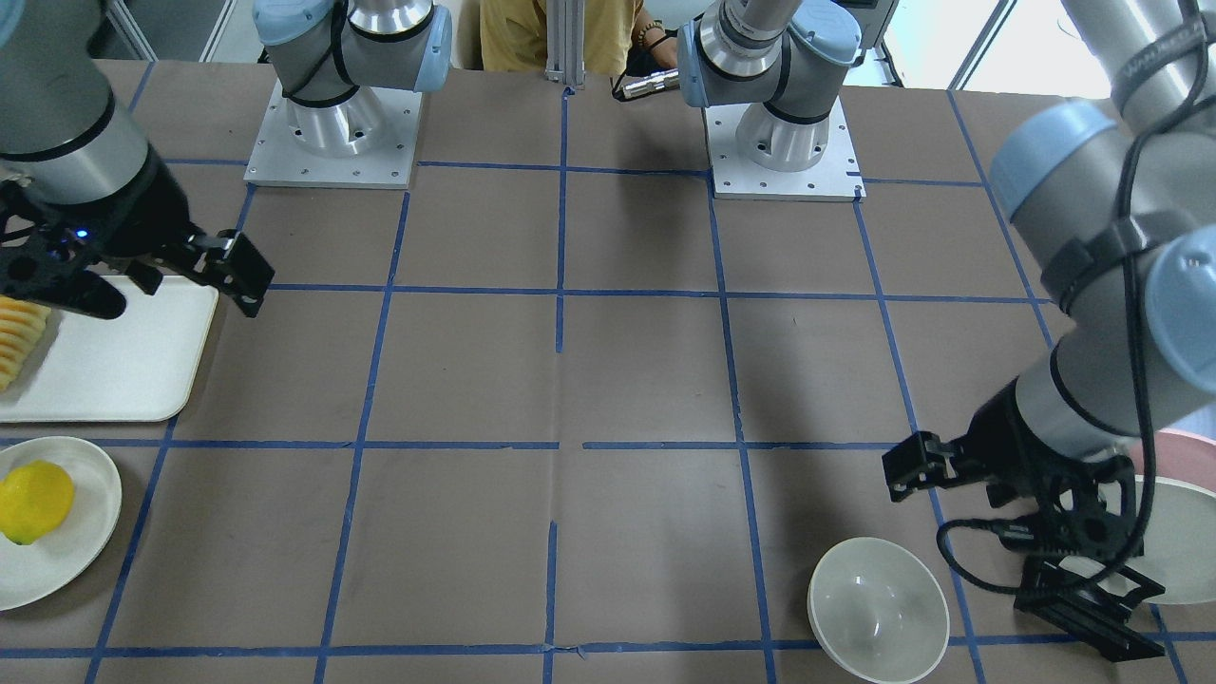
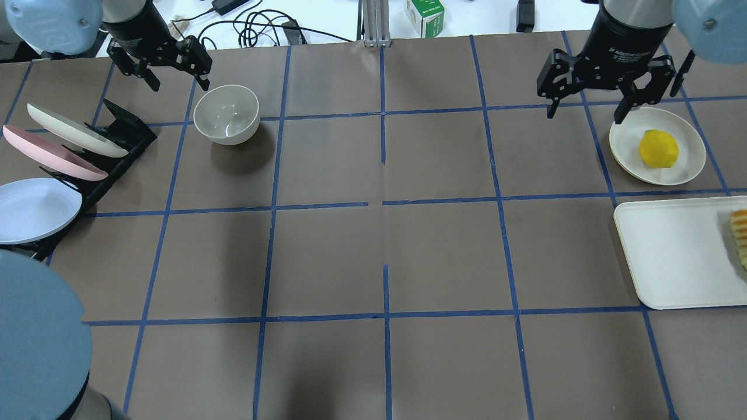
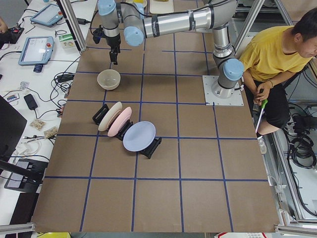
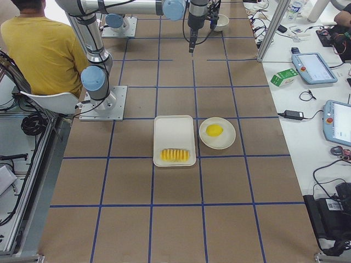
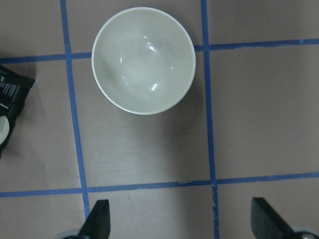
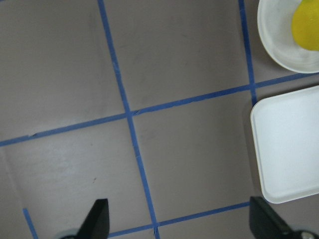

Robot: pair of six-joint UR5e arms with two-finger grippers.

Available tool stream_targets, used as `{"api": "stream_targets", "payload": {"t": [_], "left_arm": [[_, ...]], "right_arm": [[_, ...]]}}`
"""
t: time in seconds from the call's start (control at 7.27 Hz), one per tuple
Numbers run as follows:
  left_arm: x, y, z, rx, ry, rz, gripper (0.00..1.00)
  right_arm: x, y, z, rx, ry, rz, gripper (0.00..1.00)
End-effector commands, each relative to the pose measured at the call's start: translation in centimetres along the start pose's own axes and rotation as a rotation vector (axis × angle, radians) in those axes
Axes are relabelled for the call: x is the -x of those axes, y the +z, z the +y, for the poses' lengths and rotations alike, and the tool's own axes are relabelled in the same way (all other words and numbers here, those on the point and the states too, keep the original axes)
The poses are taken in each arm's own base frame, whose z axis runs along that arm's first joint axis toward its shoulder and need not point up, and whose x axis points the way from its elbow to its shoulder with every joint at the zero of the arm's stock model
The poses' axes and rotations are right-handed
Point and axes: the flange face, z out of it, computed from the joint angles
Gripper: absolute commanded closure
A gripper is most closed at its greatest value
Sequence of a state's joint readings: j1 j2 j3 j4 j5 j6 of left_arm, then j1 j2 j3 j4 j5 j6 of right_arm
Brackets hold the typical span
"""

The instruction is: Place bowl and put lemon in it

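Note:
The off-white bowl [image 2: 226, 114] stands upright and empty on the table at the far left; it also shows in the left wrist view [image 5: 143, 59] and the front-facing view [image 1: 878, 608]. My left gripper [image 2: 180, 84] hangs open and empty above the table, just beyond the bowl and apart from it. The yellow lemon [image 2: 658, 149] lies on a flat cream plate [image 2: 627, 137] at the far right. My right gripper [image 2: 583, 114] is open and empty, raised beside the plate's far-left rim. The lemon shows at the corner of the right wrist view [image 6: 306, 25].
A black rack [image 2: 125, 131] with cream, pink and blue plates stands at the left edge beside the bowl. A white tray [image 2: 677, 256] with ridged yellow sliced food [image 2: 740, 233] lies near the lemon plate. A person in yellow [image 3: 277, 49] sits behind the robot bases.

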State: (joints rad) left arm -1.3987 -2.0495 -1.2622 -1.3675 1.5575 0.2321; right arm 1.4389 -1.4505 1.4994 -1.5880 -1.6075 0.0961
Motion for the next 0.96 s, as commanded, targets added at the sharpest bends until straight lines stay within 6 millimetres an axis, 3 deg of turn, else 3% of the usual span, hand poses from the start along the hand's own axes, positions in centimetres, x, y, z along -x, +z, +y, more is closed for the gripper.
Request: {"api": "stream_targets", "payload": {"t": [0.0, 0.14, 0.41, 0.69, 0.83], "left_arm": [[1.8, 7.0, -3.4, -0.016, -0.003, -0.004, 0.0], [2.3, 9.6, -4.3, -0.028, -0.003, -0.01, 0.0], [6.9, 13.9, -4.9, -0.017, -0.015, 0.001, 0.0], [6.8, 16.9, -5.1, 0.009, -0.039, 0.029, 0.0], [6.6, 17.2, -5.2, 0.007, -0.061, 0.054, 0.07]], "right_arm": [[-6.7, 2.0, -4.3, -0.05, -0.05, -0.004, 0.0], [-8.9, 3.3, -5.8, -0.034, -0.12, -0.003, 0.0], [-12.8, 9.0, -9.5, 0.001, -0.112, -0.011, 0.0], [-15.0, 12.2, -12.0, -0.033, -0.18, -0.002, 0.0], [-16.8, 14.7, -13.5, -0.043, -0.203, -0.003, 0.0]]}}
